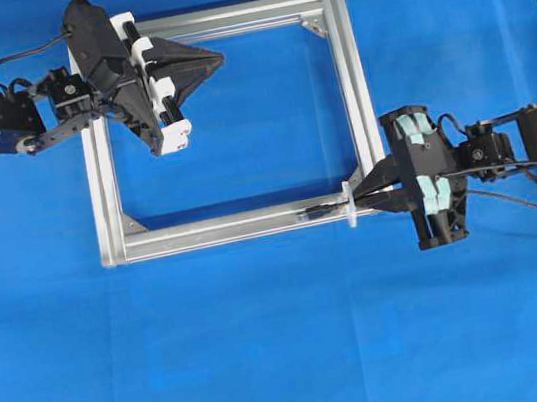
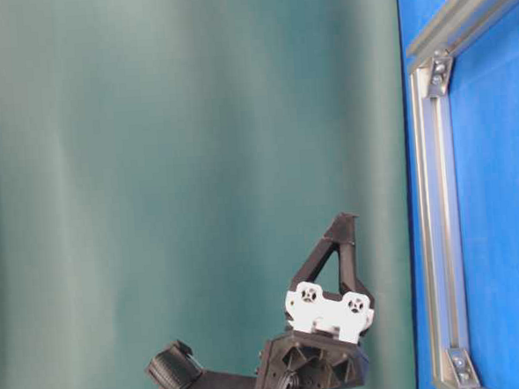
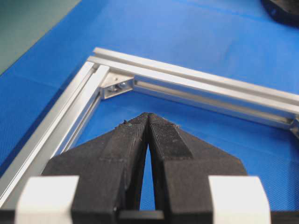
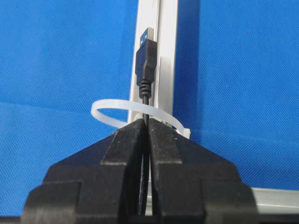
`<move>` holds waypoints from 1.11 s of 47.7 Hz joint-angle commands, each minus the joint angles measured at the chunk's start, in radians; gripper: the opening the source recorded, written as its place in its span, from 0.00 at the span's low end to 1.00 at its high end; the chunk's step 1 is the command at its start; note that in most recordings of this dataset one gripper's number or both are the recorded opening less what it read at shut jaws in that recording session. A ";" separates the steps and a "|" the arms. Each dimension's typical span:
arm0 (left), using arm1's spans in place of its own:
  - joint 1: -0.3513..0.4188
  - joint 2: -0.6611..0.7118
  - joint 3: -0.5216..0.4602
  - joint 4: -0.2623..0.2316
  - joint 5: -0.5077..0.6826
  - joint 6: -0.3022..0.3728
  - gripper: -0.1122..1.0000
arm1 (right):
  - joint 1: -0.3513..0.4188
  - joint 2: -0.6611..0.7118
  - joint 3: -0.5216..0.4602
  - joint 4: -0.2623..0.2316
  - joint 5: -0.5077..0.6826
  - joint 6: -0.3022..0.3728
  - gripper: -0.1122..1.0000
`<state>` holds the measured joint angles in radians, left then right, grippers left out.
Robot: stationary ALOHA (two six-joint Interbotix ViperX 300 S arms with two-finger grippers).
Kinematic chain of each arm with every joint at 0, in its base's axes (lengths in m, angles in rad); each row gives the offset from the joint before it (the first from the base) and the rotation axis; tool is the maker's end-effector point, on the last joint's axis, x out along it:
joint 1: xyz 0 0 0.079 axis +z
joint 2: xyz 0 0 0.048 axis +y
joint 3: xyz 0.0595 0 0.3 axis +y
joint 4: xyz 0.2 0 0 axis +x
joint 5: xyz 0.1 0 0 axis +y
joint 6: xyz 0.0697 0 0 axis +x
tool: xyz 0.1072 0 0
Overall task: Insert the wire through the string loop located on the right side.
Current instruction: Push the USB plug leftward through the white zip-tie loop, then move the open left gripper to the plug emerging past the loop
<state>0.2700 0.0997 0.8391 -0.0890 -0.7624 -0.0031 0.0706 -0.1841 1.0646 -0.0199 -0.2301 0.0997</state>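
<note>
A: My right gripper (image 4: pixel 145 125) is shut tight on the wire (image 4: pixel 146 100), pinched just behind the plug (image 4: pixel 145 60). Plug's ahead of my tips, already past the string loop (image 4: pixel 135 112), which arches right over them.

B: Risk?

A: Imo the loop snags my fingertips, or the wire slips back out if I let go. Left gripper (image 3: pixel 148 119) shut, empty, over the frame (image 3: pixel 196 79).

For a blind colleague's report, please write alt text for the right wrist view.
The right gripper, shut on the wire, holds the thin black cable so its plug has passed through the string loop and lies along the silver frame, on a blue table.
</note>
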 commanded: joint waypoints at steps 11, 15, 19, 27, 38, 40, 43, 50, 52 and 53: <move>-0.020 -0.026 -0.017 0.003 -0.005 -0.002 0.08 | 0.005 -0.008 -0.014 -0.002 -0.006 0.000 0.07; -0.034 -0.026 -0.018 0.002 -0.005 -0.003 0.08 | 0.005 -0.008 -0.014 -0.002 -0.009 -0.002 0.07; -0.057 -0.026 -0.015 0.002 -0.005 -0.003 0.08 | 0.005 -0.006 -0.014 -0.002 -0.009 -0.002 0.07; -0.120 -0.025 -0.011 0.002 -0.003 -0.031 0.08 | 0.005 -0.008 -0.014 -0.002 -0.009 -0.002 0.07; -0.238 -0.021 -0.009 0.002 0.000 -0.097 0.08 | 0.005 -0.008 -0.015 -0.002 -0.009 -0.002 0.07; -0.262 -0.021 -0.009 0.002 0.002 -0.106 0.08 | 0.005 -0.006 -0.015 -0.002 -0.009 -0.002 0.07; -0.305 -0.020 -0.009 0.002 0.008 -0.121 0.08 | 0.005 -0.008 -0.015 -0.002 -0.009 -0.002 0.07; -0.387 -0.021 -0.011 0.002 0.028 -0.127 0.08 | 0.005 -0.008 -0.015 -0.002 -0.009 -0.002 0.07; -0.405 -0.021 -0.012 0.002 0.031 -0.127 0.08 | 0.005 -0.006 -0.015 -0.002 -0.009 -0.002 0.07; -0.411 -0.021 -0.014 0.002 0.032 -0.127 0.08 | 0.005 -0.008 -0.015 -0.002 -0.009 -0.002 0.07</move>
<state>-0.1150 0.0997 0.8391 -0.0890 -0.7317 -0.1289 0.0721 -0.1841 1.0661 -0.0199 -0.2301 0.0997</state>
